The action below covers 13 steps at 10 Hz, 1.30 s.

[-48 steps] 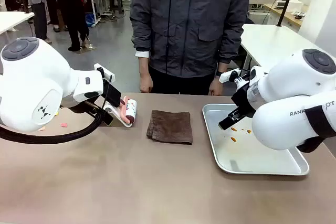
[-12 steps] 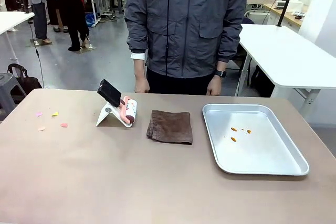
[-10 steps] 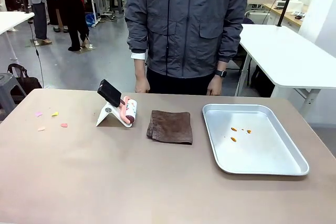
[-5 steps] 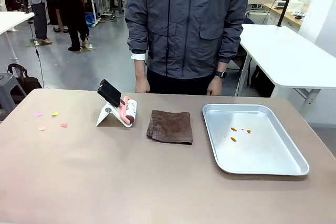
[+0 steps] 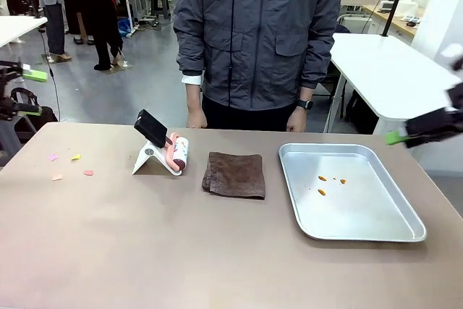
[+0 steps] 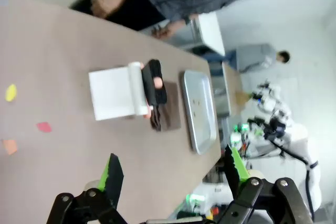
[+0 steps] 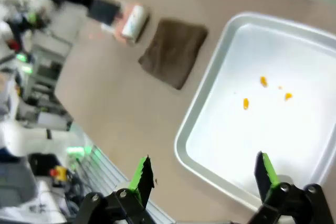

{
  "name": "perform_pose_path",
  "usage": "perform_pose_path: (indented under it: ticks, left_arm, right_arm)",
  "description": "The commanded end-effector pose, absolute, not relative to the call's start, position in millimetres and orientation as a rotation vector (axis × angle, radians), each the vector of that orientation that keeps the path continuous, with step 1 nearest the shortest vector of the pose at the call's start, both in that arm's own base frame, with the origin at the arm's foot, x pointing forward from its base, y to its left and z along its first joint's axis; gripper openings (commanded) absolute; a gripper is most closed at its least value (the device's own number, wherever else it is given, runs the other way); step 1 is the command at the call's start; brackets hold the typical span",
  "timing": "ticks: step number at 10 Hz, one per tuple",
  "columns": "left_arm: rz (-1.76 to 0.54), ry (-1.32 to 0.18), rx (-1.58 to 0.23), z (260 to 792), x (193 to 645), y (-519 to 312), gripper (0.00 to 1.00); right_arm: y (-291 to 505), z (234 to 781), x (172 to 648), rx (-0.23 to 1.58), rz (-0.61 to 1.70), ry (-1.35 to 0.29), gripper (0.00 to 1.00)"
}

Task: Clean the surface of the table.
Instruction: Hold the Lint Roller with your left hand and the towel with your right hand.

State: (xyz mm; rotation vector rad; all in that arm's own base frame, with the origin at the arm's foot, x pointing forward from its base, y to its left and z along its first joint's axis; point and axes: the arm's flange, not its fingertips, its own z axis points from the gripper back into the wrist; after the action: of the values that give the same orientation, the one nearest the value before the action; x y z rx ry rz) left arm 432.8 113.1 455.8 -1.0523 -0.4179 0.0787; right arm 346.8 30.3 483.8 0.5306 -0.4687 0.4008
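The brownish table (image 5: 181,251) carries several small pink and yellow paper scraps (image 5: 72,166) near its far left. In the left wrist view those scraps (image 6: 44,127) lie left of a lint roller on a white stand (image 6: 118,96). My left gripper (image 6: 174,167) is open with nothing in it and hovers off the table's left end (image 5: 25,92). Blurred at the right edge, one green fingertip (image 5: 394,137) of my right gripper shows above the tray. In its own view the right gripper (image 7: 203,174) is open and holds nothing, high over the tray's near corner.
A lint roller on its stand (image 5: 163,150) and a folded brown cloth (image 5: 234,174) lie mid-table. The metal tray (image 5: 362,236) on the right holds orange crumbs (image 5: 322,179). A person (image 5: 257,34) stands at the far edge, hands down. White tables stand behind.
Nearly five seconds ago both arms loomed close to the camera, then left the picture. Now both grippers have come in at the left and right edges, open.
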Motion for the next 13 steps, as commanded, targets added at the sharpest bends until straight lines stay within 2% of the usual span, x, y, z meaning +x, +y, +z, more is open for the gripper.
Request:
perform_pose_path:
  ticks: [1, 3, 4, 5, 6, 8, 10, 12, 13]
  left_arm:
    - [-0.044, -0.297, -0.985, 451, 456, 98, 1.0]
    - [-0.109, -0.258, -0.873, 444, 476, 56, 1.0]
    - [-0.173, -0.21, -0.874, 441, 480, 33, 1.0]
    - [-0.219, -0.202, -0.856, 438, 482, 12, 1.0]
    - [-0.244, -0.182, -0.84, 435, 482, -2, 1.0]
    - [-0.276, -0.164, -0.849, 431, 483, -9, 1.0]
    - [-0.297, -0.15, -0.85, 432, 481, -32, 1.0]
    - [-0.266, -0.14, -0.84, 434, 482, -43, 1.0]
    - [-0.295, -0.157, -0.855, 429, 481, -29, 1.0]
  right_arm:
    - [86, 479, 390, 0.416, 0.514, -0.423, 1.0]
    - [159, 464, 418, 0.4, 0.5, -0.423, 1.0]
    - [193, 450, 432, 0.468, 0.355, -0.376, 1.0]
    - [223, 431, 448, 0.55, 0.111, -0.317, 1.0]
    - [237, 415, 460, 0.561, -0.084, -0.255, 1.0]
    - [250, 388, 474, 0.515, -0.273, -0.259, 1.0]
    - [254, 377, 478, 0.541, -0.176, -0.24, 1.0]
    - [244, 370, 483, 0.527, -0.178, -0.191, 1.0]
    - [249, 371, 479, 0.527, -0.202, -0.216, 1.0]
